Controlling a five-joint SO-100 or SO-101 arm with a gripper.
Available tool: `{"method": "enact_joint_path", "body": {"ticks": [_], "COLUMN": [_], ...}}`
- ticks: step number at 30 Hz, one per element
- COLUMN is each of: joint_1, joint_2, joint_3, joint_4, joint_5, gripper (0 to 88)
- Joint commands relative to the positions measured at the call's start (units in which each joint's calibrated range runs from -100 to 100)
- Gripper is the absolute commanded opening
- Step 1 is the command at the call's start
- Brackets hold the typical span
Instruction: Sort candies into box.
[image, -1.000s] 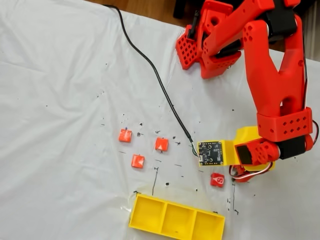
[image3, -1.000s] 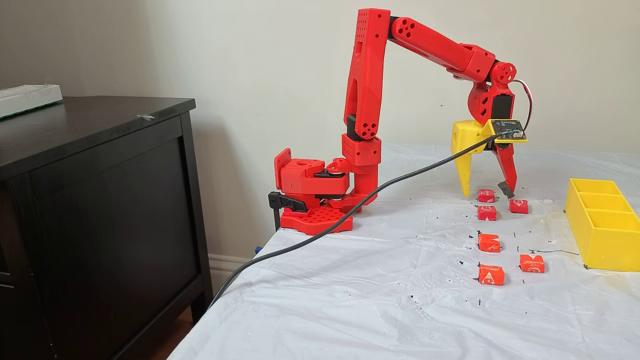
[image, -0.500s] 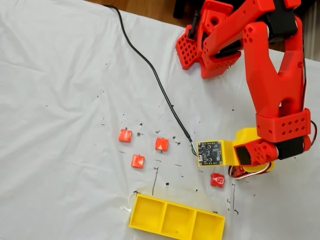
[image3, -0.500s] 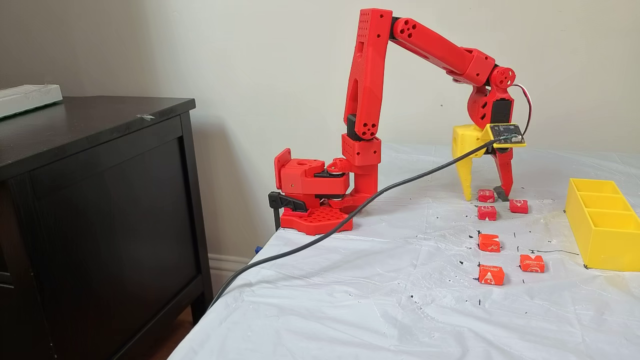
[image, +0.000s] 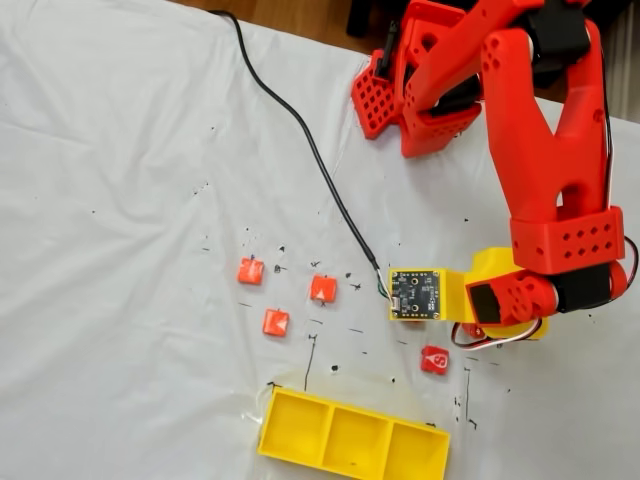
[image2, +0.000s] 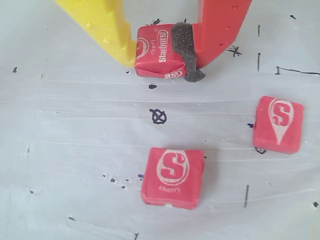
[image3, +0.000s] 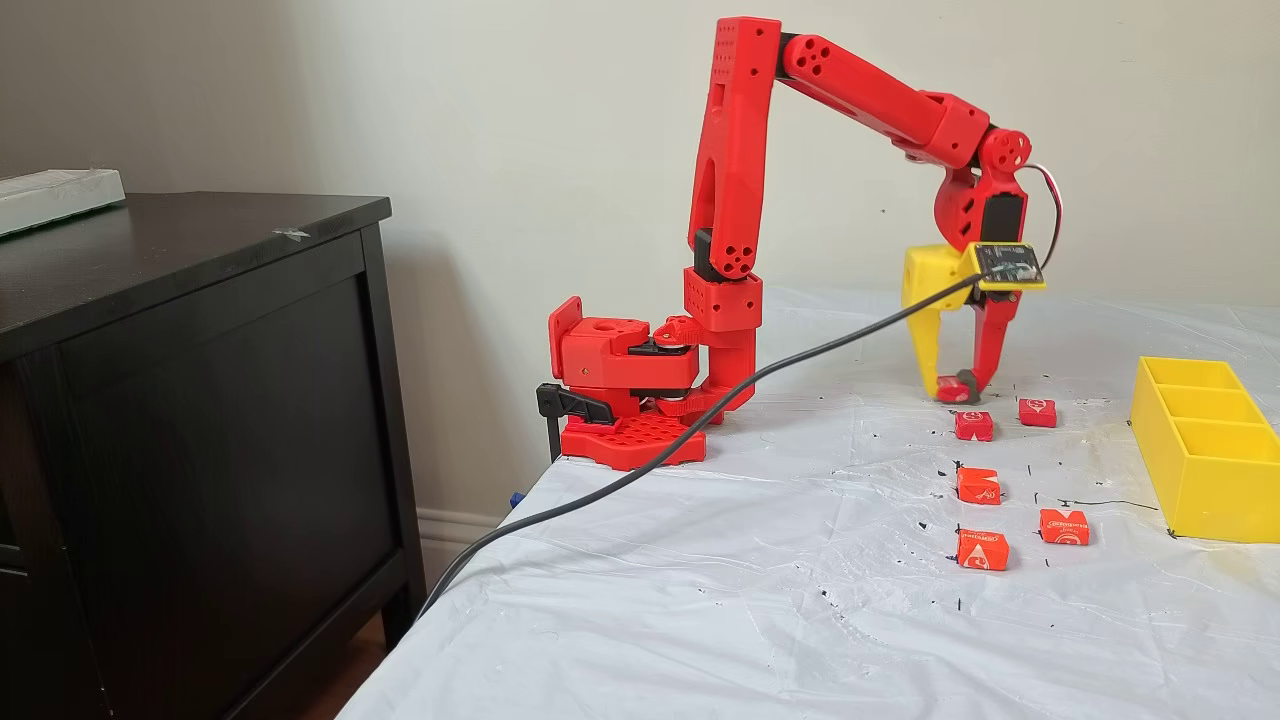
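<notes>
Wrist view shows the gripper (image2: 162, 55) with its jaws pinching a candy (image2: 156, 50): the yellow finger (image2: 102, 22) presses its left side and the grey foam pad on the red finger (image2: 220, 25) presses its right side, the wrapper's "Starburst" lettering turned on edge. Below it on the white table cover (image2: 75, 165) lie two more candies with a white S mark facing up, one near the middle (image2: 172, 177) and one to the right (image2: 278, 124), both apart from the jaws and from each other. In a fixed view from the side, the gripper (image3: 957, 385) reaches down from the red arm (image3: 860, 95) with the pinched candy (image3: 948, 389) at or just above the table; whether it touches the cover cannot be told. Two candies (image3: 973, 425) (image3: 1037, 412) sit just in front of it, and three more (image3: 978, 486) (image3: 1063, 526) (image3: 982, 550) lie nearer the camera. The yellow box (image3: 1205, 470) stands at the right edge, well apart from the gripper, its three compartments in a row. In a fixed view from above, the box (image: 352, 440) lies at the bottom edge, three candies (image: 250, 271) (image: 322, 289) (image: 275, 322) are grouped to its upper left, and one (image: 433, 359) lies just below the yellow mount with the circuit board (image: 416, 295), to which a black cable (image: 300, 130) runs.
</notes>
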Motion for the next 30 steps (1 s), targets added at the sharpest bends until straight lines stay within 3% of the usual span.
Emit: {"method": "enact_joint_path", "body": {"ticks": [1,12,30], "joint_1": [4.6,14.6,13.4], "joint_2": [-13.4,-11.8,-1.1], "joint_3": [-11.9,-23.6,-22.3], "joint_4": [4.9,-1.0,-19.9], "joint_5": [0.9,2.7,4.4], "gripper": [0.2,0.2,0.1]}}
